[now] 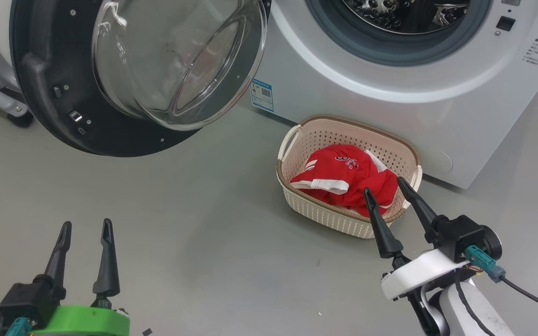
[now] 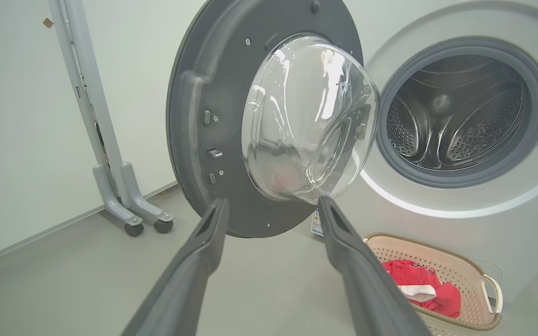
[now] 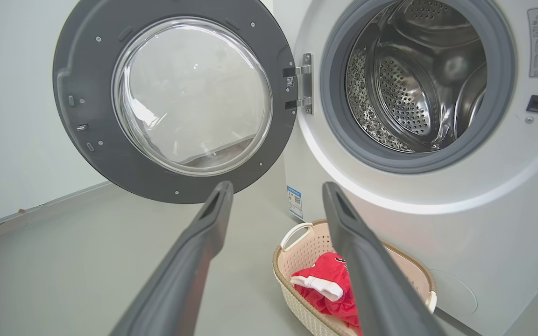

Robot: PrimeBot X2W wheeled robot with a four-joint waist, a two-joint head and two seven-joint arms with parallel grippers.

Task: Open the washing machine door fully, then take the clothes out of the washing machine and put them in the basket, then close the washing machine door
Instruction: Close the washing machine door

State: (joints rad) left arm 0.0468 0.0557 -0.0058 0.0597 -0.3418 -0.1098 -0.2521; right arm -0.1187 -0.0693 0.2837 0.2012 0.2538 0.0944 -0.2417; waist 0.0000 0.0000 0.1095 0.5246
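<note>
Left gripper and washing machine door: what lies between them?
Only bare floor separates the left gripper and the washing machine door, in the head view.

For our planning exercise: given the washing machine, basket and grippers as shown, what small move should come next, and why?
Probably raise the left gripper toward the washing machine door to begin pushing it shut: the clothes lie in the basket, the washing machine looks empty inside, the door stands wide open, and that gripper holds nothing.

The left gripper [image 1: 86, 225] has two long, dark, tapered fingers [image 1: 107, 261] on a black base [image 1: 26, 298] with a bright green mount [image 1: 82, 322]. The right gripper [image 1: 383, 185] has the same fingers, a white mount [image 1: 418, 275], a teal connector [image 1: 477, 257] and a thin black cable [image 1: 528, 293].
</note>
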